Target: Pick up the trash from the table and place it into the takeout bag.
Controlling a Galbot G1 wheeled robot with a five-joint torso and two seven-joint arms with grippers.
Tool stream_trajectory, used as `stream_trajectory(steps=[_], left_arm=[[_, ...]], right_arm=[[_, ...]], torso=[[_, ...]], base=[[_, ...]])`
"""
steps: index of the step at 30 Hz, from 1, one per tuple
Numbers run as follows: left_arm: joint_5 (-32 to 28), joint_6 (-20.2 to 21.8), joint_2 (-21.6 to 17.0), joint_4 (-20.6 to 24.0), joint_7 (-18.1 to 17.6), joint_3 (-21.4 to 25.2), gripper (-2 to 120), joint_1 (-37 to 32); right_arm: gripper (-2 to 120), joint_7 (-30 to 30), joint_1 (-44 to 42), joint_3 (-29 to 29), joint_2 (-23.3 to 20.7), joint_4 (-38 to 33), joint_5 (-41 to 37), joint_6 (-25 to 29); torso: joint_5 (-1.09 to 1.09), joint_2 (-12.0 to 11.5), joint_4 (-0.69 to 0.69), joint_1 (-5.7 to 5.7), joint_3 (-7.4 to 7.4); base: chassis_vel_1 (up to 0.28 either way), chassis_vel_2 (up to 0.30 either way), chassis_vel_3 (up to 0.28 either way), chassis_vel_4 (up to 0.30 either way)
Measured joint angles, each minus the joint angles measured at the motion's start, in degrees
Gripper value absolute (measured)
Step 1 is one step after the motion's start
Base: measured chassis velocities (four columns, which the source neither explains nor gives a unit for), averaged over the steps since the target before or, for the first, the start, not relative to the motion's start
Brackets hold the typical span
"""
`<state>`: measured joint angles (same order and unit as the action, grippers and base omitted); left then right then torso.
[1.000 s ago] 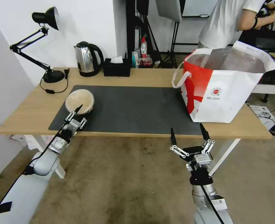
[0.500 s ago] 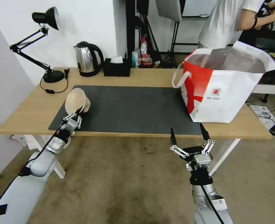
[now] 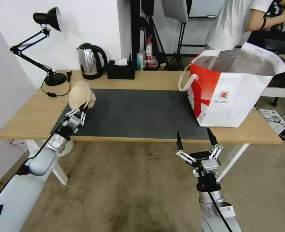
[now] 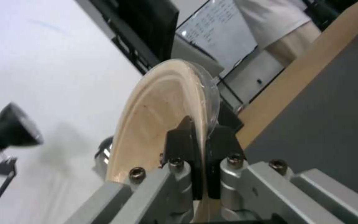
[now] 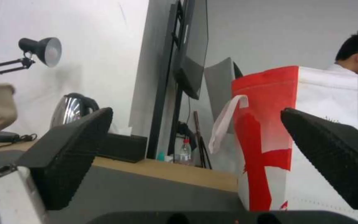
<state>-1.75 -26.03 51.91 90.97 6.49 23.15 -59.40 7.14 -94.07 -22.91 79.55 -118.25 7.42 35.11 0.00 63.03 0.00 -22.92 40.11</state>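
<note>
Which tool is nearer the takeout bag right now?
Right. The right tool hangs open just below the table edge, in front of the takeout bag; the left tool, gripping the pulp bowl, is across the mat.

The left arm reaches up over the bench's [image 3: 26, 119] front-left edge, its left gripper [image 3: 81, 109] pinched tight on a bowl's [image 3: 79, 94] rim. The right arm stands upright below the front edge, right gripper [image 3: 195, 138] spread wide, fingertips upward.

My head view is bright and evenly lit with soft shadows; my left wrist view is blurred, its white wall [image 4: 42, 62] washed out.
</note>
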Motion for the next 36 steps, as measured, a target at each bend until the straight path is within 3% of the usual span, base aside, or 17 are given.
stream_trajectory(steps=[11, 23, 27, 30, 32, 36], left_arm=[[-3.39, 1.21, -2.84, -0.27, -0.27, -9.44, 0, 11.86], [-3.92, 3.04, -0.93, -3.17, -3.65, -18.88, 0, 22.54], [-3.92, 3.62, 0.69, -4.59, -3.87, -23.92, 0, 27.67], [-4.11, 4.14, 3.64, -7.51, -3.97, -30.47, 0, 35.15], [-4.14, 4.19, 4.43, -8.41, -4.00, -31.62, 0, 36.66], [-4.20, 4.25, 9.53, -14.08, -4.08, -36.46, 0, 43.66]], right_arm=[[100, 0.00, 0.00, 0.00, 0.00, 0.00, 0.00, 0.00], [100, 0.00, 0.00, 0.00, 0.00, 0.00, 0.00, 0.00], [100, 0.00, 0.00, 0.00, 0.00, 0.00, 0.00, 0.00], [100, 0.00, 0.00, 0.00, 0.00, 0.00, 0.00, 0.00], [100, 0.00, 0.00, 0.00, 0.00, 0.00, 0.00, 0.00], [100, 0.00, 0.00, 0.00, 0.00, 0.00, 0.00, 0.00]], torso=[[0.01, 0.00, -0.01, 0.00, 0.00], [0.01, 0.00, -0.01, 0.00, 0.00], [0.01, 0.00, 0.00, 0.00, 0.00], [0.01, -0.01, 0.00, 0.00, 0.01], [0.01, 0.00, 0.00, 0.00, 0.00], [0.01, -0.01, -0.02, 0.00, 0.01]], base=[[0.000, 0.000, 0.000, 0.000], [0.000, 0.000, 0.000, 0.000], [0.000, 0.000, 0.000, 0.000], [0.000, 0.000, 0.000, 0.000], [0.000, 0.000, 0.000, 0.000], [0.000, 0.000, 0.000, 0.000]])
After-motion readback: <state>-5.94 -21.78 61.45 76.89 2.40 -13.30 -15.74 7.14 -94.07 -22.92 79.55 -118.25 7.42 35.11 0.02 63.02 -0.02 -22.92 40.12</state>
